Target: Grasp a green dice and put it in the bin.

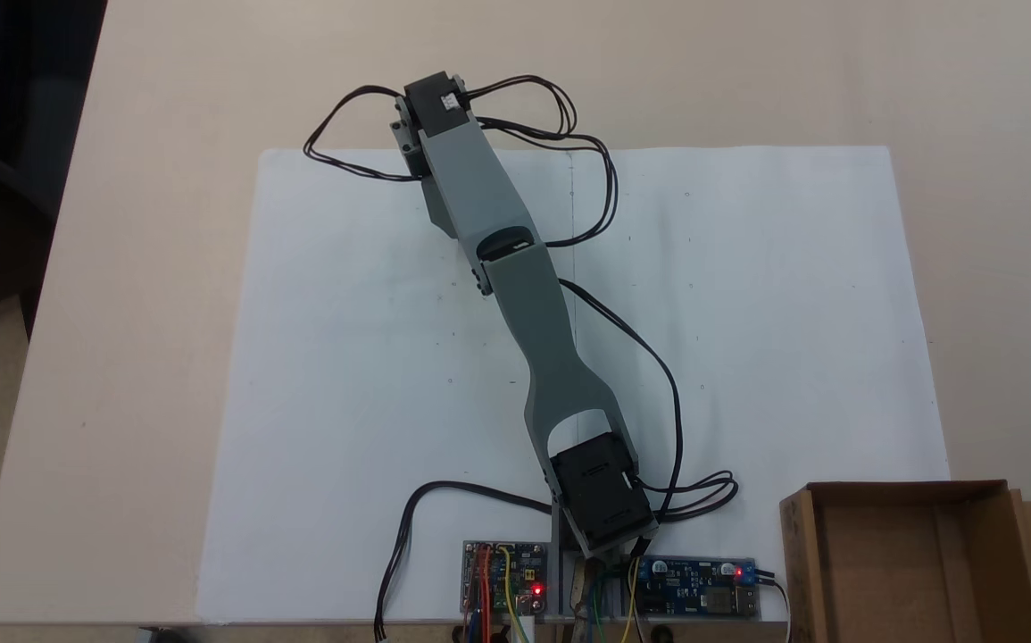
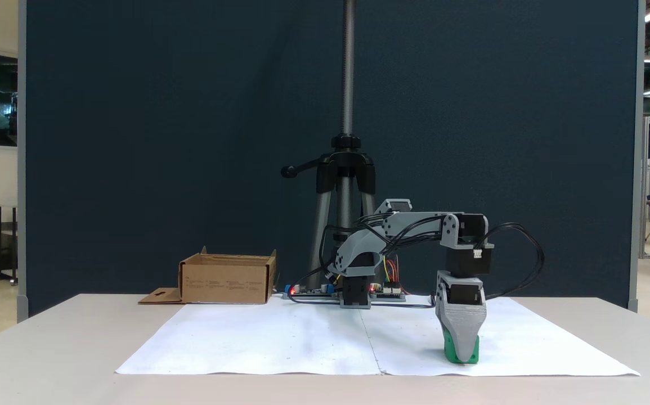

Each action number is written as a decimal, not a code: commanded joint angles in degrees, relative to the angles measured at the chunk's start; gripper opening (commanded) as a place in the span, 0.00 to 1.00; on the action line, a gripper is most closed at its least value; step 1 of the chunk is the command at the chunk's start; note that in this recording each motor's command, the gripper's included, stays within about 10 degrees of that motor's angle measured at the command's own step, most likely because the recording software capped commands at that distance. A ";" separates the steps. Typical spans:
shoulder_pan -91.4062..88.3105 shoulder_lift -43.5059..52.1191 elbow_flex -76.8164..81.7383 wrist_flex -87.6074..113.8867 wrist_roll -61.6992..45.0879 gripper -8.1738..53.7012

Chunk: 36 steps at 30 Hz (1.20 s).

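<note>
Gripper [image 2: 461, 355] down at sheet [image 2: 279, 337], green dice [image 2: 448, 350] partly behind its tip. Bin [image 2: 226, 278] at 3 o'clock of arm base.

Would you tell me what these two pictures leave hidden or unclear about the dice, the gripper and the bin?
- Green dice: in a fixed view only green edges show behind the gripper; pips and grip unreadable.
- Gripper: its jaws stand one behind the other there, so open or shut is unclear.
- From above, the arm covers whatever lies beneath it.
- Bin: cut off by the bottom edge from above; its inside is hidden by its walls from the side.
</note>
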 commanded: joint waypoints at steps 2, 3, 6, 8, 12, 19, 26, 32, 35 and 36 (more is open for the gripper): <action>-1.32 1.93 -2.64 -0.35 4.13 0.66; -1.32 1.93 -2.64 -0.26 4.13 0.63; -1.32 1.93 -2.64 0.09 4.22 0.58; -1.32 1.93 -2.64 0.26 4.22 0.50; -1.23 1.93 -2.55 0.70 4.22 0.38; 0.79 2.20 -2.55 0.88 4.22 0.33; 7.65 9.14 -2.55 3.16 4.22 0.33; 15.56 17.05 -2.55 3.78 4.13 0.33; 19.86 20.92 -2.55 3.96 4.13 0.33; 21.45 22.32 -2.55 4.13 4.04 0.33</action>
